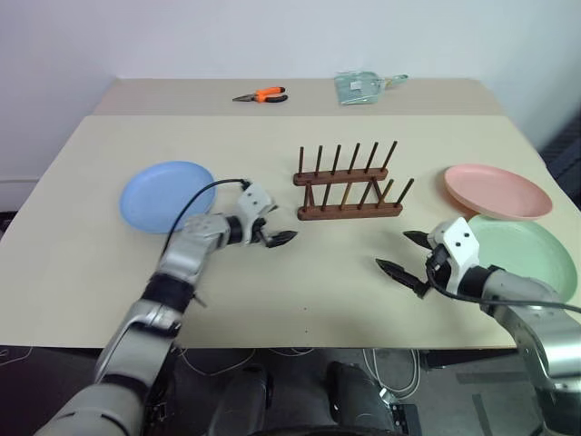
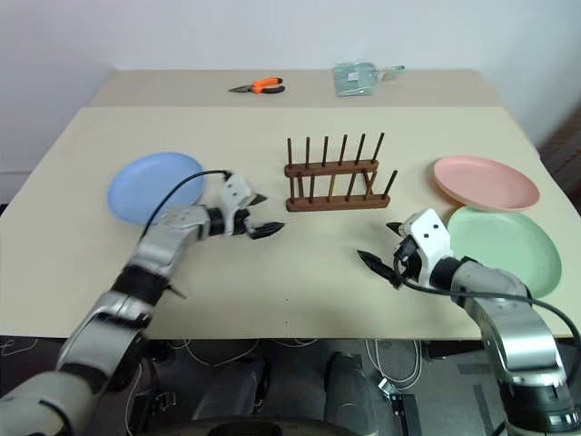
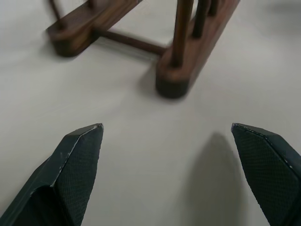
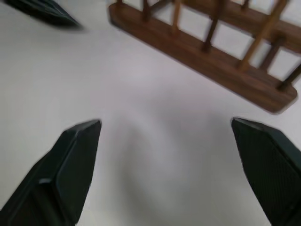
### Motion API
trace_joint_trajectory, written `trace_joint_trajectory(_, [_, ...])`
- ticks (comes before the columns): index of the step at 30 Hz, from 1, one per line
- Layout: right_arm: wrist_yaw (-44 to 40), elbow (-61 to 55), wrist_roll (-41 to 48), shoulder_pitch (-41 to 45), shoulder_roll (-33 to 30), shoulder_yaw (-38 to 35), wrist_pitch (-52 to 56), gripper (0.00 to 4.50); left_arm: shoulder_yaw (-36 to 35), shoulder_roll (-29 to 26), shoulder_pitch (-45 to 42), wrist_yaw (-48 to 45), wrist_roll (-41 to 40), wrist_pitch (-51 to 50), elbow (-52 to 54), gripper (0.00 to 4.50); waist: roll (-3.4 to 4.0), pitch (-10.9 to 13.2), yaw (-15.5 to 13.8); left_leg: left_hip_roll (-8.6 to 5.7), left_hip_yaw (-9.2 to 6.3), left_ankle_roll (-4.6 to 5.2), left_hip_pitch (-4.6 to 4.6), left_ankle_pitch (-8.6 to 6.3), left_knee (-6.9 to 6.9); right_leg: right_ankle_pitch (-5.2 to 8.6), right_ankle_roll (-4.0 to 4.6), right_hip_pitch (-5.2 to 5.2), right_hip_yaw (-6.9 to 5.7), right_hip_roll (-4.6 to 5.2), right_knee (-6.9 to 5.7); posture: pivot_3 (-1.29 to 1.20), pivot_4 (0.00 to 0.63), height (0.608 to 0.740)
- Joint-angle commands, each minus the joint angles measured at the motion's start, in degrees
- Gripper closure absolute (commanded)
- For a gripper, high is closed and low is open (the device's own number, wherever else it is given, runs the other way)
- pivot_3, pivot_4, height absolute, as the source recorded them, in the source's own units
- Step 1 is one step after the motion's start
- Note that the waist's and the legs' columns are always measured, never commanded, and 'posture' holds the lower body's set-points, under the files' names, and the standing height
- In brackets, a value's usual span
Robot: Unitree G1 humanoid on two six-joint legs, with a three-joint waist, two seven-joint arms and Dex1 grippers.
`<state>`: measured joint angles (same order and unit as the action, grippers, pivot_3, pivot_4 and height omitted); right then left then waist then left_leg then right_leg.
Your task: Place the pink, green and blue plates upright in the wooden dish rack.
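With all three plates flat on the beige table [image 1: 82, 272] and the small dark brown wooden dish rack [image 1: 348, 186] empty, no plate is yet picked: the wide-open, empty left gripper [image 1: 270, 232] and right gripper [image 1: 406, 254] have yet to reach the round blue plate [image 1: 163, 194], the pink plate [image 1: 497, 190] or the green plate [image 1: 531, 252], and the left one must next reach the rack.

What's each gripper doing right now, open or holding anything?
Left gripper: jaws open, holding nothing, just short of the wooden dish rack.
Right gripper: jaws open, holding nothing, over the table beside the green plate.
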<state>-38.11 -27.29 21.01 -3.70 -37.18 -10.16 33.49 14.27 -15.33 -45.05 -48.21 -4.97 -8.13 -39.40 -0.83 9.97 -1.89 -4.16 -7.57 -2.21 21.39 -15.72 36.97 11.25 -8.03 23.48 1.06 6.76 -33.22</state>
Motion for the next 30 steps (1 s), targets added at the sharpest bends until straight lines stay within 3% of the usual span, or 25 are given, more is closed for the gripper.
trace_joint_trajectory(1, [3.15,-6.89,1.05,-1.66,1.31,-0.51,1.71,0.01,0.61,3.18,-6.07,-1.21,2.96,6.96,-12.21,0.0,-0.01,0.01,-0.05,0.0,0.03,0.04,0.01,-0.02,0.03,0.08,-0.13,0.0,0.01,0.02,0.0,0.0,0.15,0.74])
trace_joint_trajectory(4, [5.26,-9.25,0.81,-2.73,2.25,-0.62,2.35,0.01,0.47,5.94,-9.77,-2.2,4.46,10.27,-19.88,0.0,-0.02,0.0,-0.1,-0.01,0.04,0.07,0.01,-0.04,0.05,0.06,-0.21,-0.02,0.01,0.02,0.01,0.0,0.15,0.74])
trace_joint_trajectory(6, [5.98,-9.7,0.6,-3.13,2.4,-0.72,2.4,0.0,-0.05,7.01,-10.78,-2.66,4.86,12.04,-22.54,0.56,-0.01,0.0,-0.18,0.0,0.03,0.07,0.0,-0.04,0.05,0.07,-0.23,-0.03,0.01,0.02,0.02,0.0,0.15,0.74])
trace_joint_trajectory(13, [4.34,-8.49,0.64,-3.76,0.11,-1.99,1.33,0.0,-1.75,8.23,-9.69,-5.89,4.93,15.59,-23.11,3.71,-0.03,-0.02,-0.23,-0.02,0.02,0.09,0.0,-0.05,0.09,0.08,-0.28,-0.06,0.01,0.03,0.01,0.0,0.15,0.74])
trace_joint_trajectory(18, [1.08,-6.67,1.2,-4.24,-3.23,-4.61,0.6,0.0,-1.81,7.19,-5.06,-11.59,3.54,15.36,-15.05,3.74,-0.02,-0.03,-0.25,-0.02,0.0,0.1,-0.01,-0.06,0.08,0.07,-0.27,-0.08,0.01,0.03,0.0,0.0,0.15,0.74])
trace_joint_trajectory(23, [-6.96,-4.81,4.17,-7.71,-8.47,-8.98,0.05,0.0,0.93,-0.07,5.1,-21.49,2.17,10.01,5.56,3.74,0.0,-0.03,0.16,0.01,0.01,0.13,-0.02,-0.09,0.05,-0.04,-0.08,-0.07,0.03,0.02,0.0,0.0,0.15,0.74])
trace_joint_trajectory(28, [-10.66,-3.8,4.22,-11.53,-10.47,-10.75,-0.87,0.0,2.0,-4.57,9.29,-25.32,1.23,5.28,15.27,3.74,0.01,-0.03,0.28,0.03,0.0,0.13,-0.04,-0.09,0.07,0.0,-0.09,-0.09,0.03,0.01,-0.04,0.0,0.15,0.74])
trace_joint_trajectory(30, [-11.03,-3.45,3.79,-11.94,-10.75,-11.01,-1.28,0.0,1.88,-5.13,9.66,-24.02,1.97,3.91,16.04,2.65,0.01,-0.03,0.21,0.02,0.01,0.14,-0.04,-0.09,0.11,0.11,-0.21,-0.11,0.04,0.02,-0.03,0.0,0.15,0.74])
